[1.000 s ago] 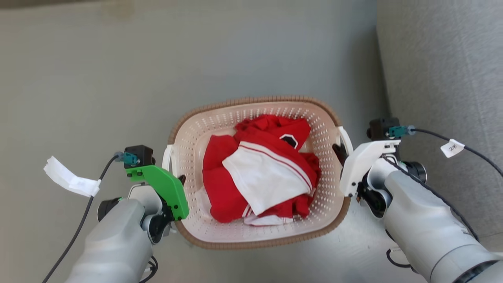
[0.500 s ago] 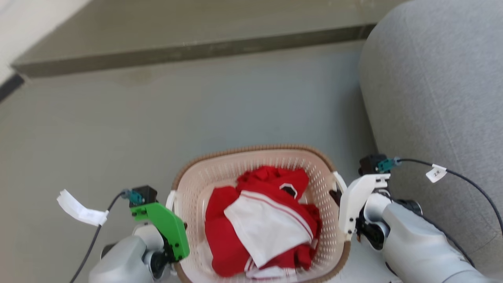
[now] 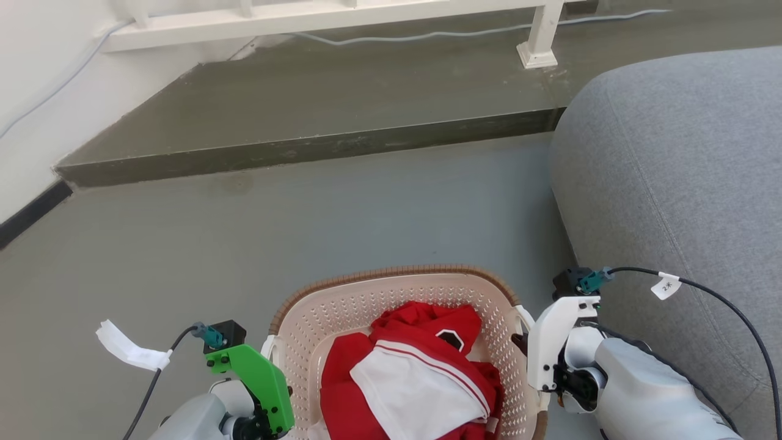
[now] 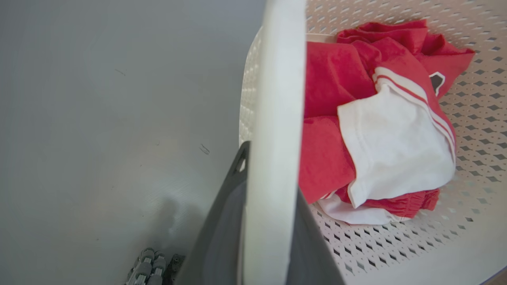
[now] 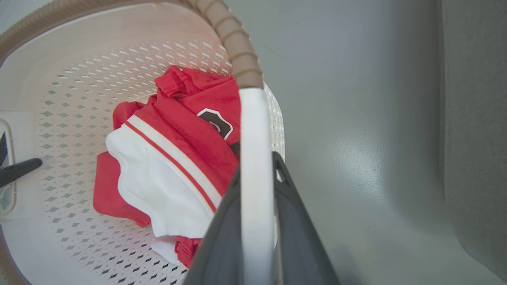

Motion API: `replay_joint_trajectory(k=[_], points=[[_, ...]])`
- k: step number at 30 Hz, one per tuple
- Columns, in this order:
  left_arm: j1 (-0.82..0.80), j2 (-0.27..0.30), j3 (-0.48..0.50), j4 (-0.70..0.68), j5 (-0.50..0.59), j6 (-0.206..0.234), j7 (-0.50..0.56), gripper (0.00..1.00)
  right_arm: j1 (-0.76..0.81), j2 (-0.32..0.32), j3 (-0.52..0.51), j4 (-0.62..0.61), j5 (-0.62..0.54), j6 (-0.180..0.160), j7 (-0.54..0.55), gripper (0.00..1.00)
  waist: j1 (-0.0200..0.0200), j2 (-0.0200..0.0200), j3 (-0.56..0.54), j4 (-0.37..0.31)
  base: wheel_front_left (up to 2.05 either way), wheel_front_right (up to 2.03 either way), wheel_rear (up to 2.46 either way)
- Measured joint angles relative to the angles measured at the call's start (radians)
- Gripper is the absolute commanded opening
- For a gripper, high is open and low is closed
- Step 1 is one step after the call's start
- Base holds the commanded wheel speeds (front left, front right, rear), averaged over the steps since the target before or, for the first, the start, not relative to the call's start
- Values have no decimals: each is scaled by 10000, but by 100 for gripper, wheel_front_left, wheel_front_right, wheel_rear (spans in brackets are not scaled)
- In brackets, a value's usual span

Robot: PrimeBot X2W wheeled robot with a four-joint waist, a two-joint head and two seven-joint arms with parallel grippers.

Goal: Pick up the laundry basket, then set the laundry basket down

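Note:
The laundry basket (image 3: 333, 315) is cream perforated plastic with a brown woven-look rim and sits at the bottom middle of the head view. It holds red and white clothes (image 3: 421, 373). My left gripper (image 3: 278, 373), under a green mount, is shut on the basket's white left handle (image 4: 277, 99). In the left wrist view its dark fingers (image 4: 233, 190) pinch that handle. My right gripper (image 3: 520, 343), under a white mount, is shut on the white right handle (image 5: 253, 138), with dark fingers (image 5: 289, 198) on both sides. The basket (image 5: 71, 71) hangs between the two grippers.
A grey sofa (image 3: 672, 159) stands close on the right, next to my right arm. Ahead, the grey floor (image 3: 305, 232) ends at a raised dark step (image 3: 305, 146) with a white frame (image 3: 537, 43) on it. A white wall (image 3: 30, 110) runs along the left.
The head camera has tilted up, so the basket has slid to the picture's bottom and the step and wall have come into view. Both grippers stay shut on the handles.

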Motion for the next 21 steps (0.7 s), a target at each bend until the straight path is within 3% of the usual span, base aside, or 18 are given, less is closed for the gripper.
replay_joint_trajectory(k=[21], points=[[7,-8,-222,40,-171,36,211,0,81,-290,395,-307,656,-2,393,0,0,0,-59,-40,0,0,0]])
